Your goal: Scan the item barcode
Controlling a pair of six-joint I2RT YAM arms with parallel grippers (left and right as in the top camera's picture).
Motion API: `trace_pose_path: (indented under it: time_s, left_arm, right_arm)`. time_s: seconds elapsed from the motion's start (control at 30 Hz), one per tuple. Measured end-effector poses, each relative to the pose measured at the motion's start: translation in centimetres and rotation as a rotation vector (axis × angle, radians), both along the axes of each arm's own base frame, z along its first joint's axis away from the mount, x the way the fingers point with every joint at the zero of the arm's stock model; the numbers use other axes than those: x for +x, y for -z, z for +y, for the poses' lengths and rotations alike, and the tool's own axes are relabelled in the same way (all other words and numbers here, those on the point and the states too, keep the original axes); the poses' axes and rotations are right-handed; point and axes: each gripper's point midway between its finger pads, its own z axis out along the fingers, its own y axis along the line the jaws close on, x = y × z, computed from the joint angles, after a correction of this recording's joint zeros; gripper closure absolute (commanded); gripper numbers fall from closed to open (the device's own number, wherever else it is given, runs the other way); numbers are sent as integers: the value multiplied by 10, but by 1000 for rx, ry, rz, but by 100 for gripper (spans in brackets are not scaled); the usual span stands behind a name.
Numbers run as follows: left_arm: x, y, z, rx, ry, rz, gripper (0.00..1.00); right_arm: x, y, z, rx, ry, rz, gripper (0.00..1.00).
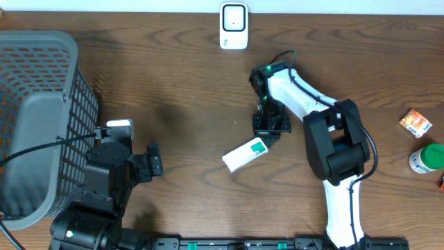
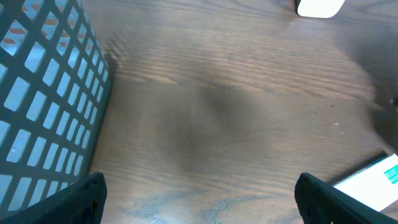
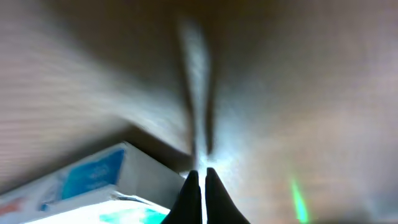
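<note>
- Overhead: white box [image 1: 245,154] with a teal label lies flat, angled, mid-table.
- Right gripper [image 1: 269,126] pinched closed on nothing, just beside the box's upper end.
- Left gripper [image 1: 154,160] spread wide, well apart, near the basket [image 1: 78,90].

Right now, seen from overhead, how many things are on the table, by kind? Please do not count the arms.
Basket: 1
Scanner: 1
Box: 1
Packet: 1
Bottle: 1
Red thing, cut off at the right edge: 1
Total: 6
</note>
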Motion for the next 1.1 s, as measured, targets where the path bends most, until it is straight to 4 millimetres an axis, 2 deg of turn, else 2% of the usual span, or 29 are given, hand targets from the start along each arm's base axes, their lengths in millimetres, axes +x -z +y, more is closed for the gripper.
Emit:
trace_pose_path:
  time_s: [0.2,0.3,0.37,0.43,0.47,0.53,0.67,0.7,0.77,0.83,0.87,0.97,1.03,1.1]
  left_arm:
    - [0,0,0,0,0,0,4]
    - [0,0,0,0,0,0,4]
    - [0,0,0,0,0,0,4]
    - [0,0,0,0,0,0,4]
    - [0,0,0,0,0,0,4]
    - [0,0,0,0,0,0,4]
    - [0,0,0,0,0,0,4]
    - [0,0,0,0,0,0,4]
    - [0,0,0,0,0,0,4]
    - [0,0,0,0,0,0,4]
    - [0,0,0,0,-1,0,4]
    - [0,0,0,0,0,0,4]
    - [0,0,0,0,0,0,4]
    - [0,0,0,0,0,0,4]
  right_arm:
    - [-6,-2,-7,-73,12,11,98]
    - [-6,-3,-11,-101,-9,6,92]
    - [-6,-5,-12,-102,-31,-5,80]
    - [-3,-16,-12,-84,-55,-36,55]
    - [-1,-25,-12,-65,-74,-63,46]
    - [5,-47,-9,-14,-131,-133,45]
    - [29,-104,1,122,-291,-379,34]
    - [34,-112,3,142,-318,-425,27]
    - [63,-137,17,204,-399,-615,11]
    - [98,-160,32,250,-479,-807,1]
    - [117,-173,41,268,-521,-914,1]
    - [151,-200,59,287,-695,-1108,1]
    - [150,-202,64,301,-836,-1118,1]
    - [140,-196,65,318,-999,-1074,2]
